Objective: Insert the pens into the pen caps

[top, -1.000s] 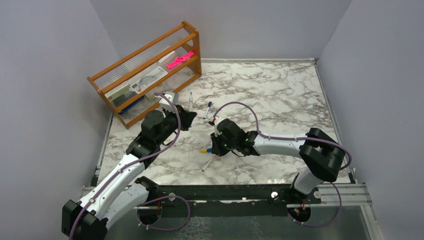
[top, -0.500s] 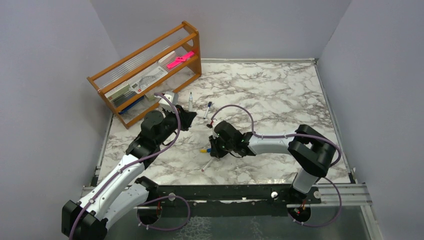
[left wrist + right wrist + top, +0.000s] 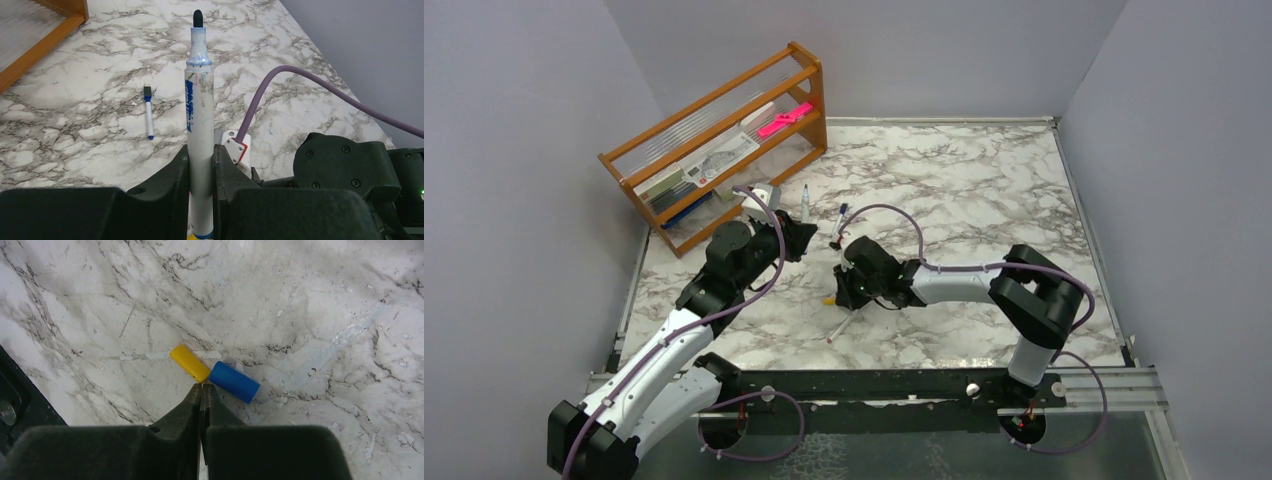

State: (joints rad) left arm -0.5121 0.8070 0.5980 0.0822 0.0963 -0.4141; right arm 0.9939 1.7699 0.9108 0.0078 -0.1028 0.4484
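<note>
Hovering closed and empty, the right pincer (image 3: 201, 396) has the yellow cap (image 3: 189, 363) and blue cap (image 3: 234, 382) just ahead, perhaps touching; a nudge could roll them away. The left pincer (image 3: 201, 167) clamps a pen (image 3: 199, 115).

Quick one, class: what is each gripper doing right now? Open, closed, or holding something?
Left gripper: closed on a pen with its tip uncapped.
Right gripper: closed and empty, tips right by the yellow cap and blue cap.
</note>
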